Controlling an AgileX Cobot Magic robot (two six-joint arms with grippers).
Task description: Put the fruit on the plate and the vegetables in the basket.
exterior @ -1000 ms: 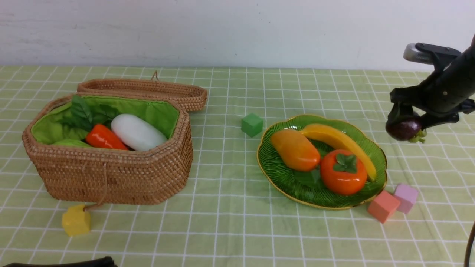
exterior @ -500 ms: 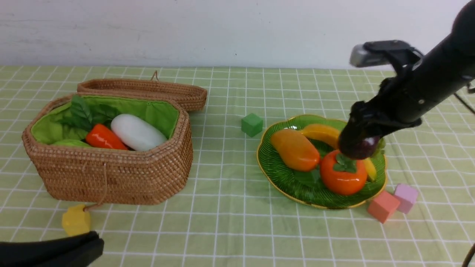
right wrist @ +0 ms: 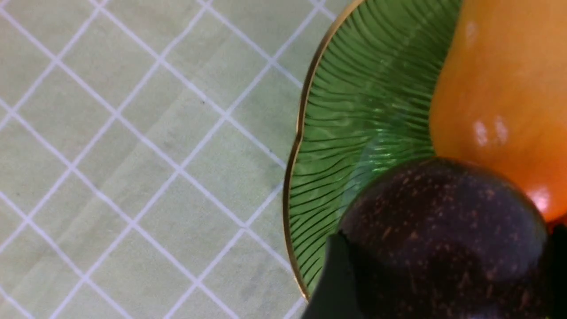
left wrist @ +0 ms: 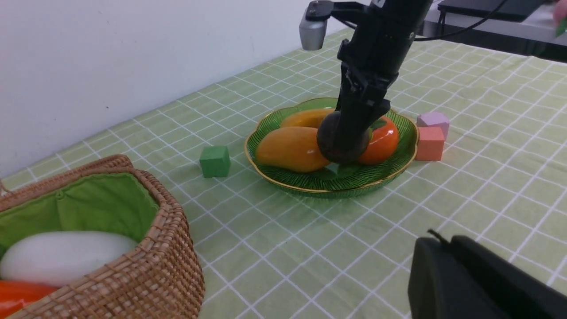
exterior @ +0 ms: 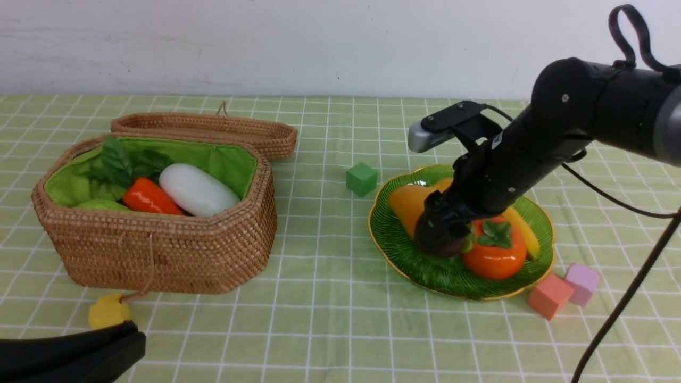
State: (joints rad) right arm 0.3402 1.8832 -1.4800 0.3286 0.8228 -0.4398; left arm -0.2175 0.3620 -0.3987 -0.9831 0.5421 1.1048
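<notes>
Right claw (exterior: 444, 239) reaches down over the green leaf-shaped plate (exterior: 396, 242), closed around a small round dark-purple mangosteen (exterior: 446, 248). In the right wrist view the claw's dark fingers (right wrist: 330, 283) press against the speckled fruit on both sides. Can't tell whether the mangosteen touches the plate surface or hangs just above it.

Other fruit, all on the plate: orange-yellow mango (exterior: 407, 205) just beside the claw on the robot's left & a bit farther from the robot, partly hidden by the arm; round orange-red persimmon (exterior: 497, 255) w/ green calyx just beside the claw on the right; yellow banana (exterior: 524, 229) beyond the persimmon, mostly hidden by the arm.

Well to the claw's left on the checked green desk (exterior: 330, 330): brown woven basket (exterior: 159, 250), lid (exterior: 207, 130) hinged open behind it. Inside: white radish (exterior: 197, 190), orange-red carrot (exterior: 149, 198), green leaves, part of a green gourd (exterior: 101, 205).

Loose cubes: green cube (exterior: 362, 178) behind the claw & left of it; pink cube (exterior: 549, 296) and lilac cube (exterior: 581, 284) just beside the plate's near right edge; yellow cube (exterior: 108, 313) in front of the basket.

Left claw (exterior: 74, 356) is a dark shape low at the near left, well apart from everything; it is shut.
</notes>
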